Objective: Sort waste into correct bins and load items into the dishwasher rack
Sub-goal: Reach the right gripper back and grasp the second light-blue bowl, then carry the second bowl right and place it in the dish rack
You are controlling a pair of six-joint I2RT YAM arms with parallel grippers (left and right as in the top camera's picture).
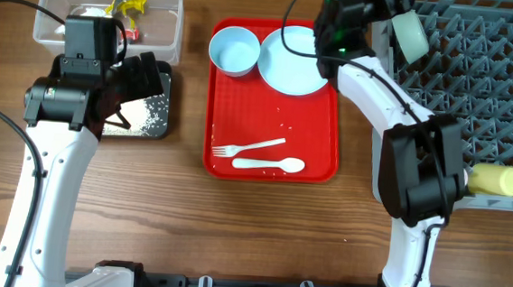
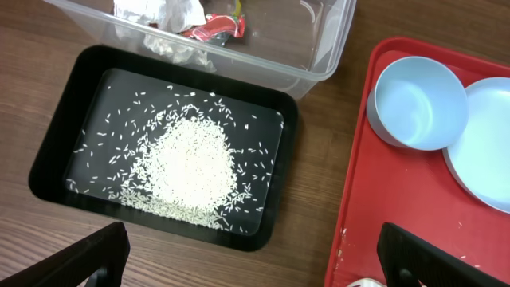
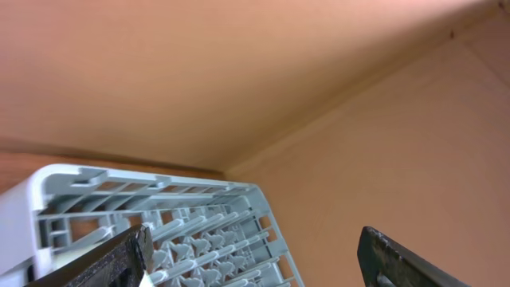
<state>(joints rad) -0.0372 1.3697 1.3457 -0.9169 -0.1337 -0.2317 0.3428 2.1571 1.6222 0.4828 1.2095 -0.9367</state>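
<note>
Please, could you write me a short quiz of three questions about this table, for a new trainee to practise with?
1. True or false: the rice grains lie in the black tub.
2. What lies next to the fork on the red tray? A) spoon B) yellow cup C) tissue
3. Fill in: the red and yellow wrappers are in the ___ tub.

Key: 1 true; 2 A; 3 clear, that is the clear tub.

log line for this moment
left gripper: open over matte black tub of white rice grains | right gripper: open by grey-blue plastic rack | flat red tray: holds white plastic fork
</note>
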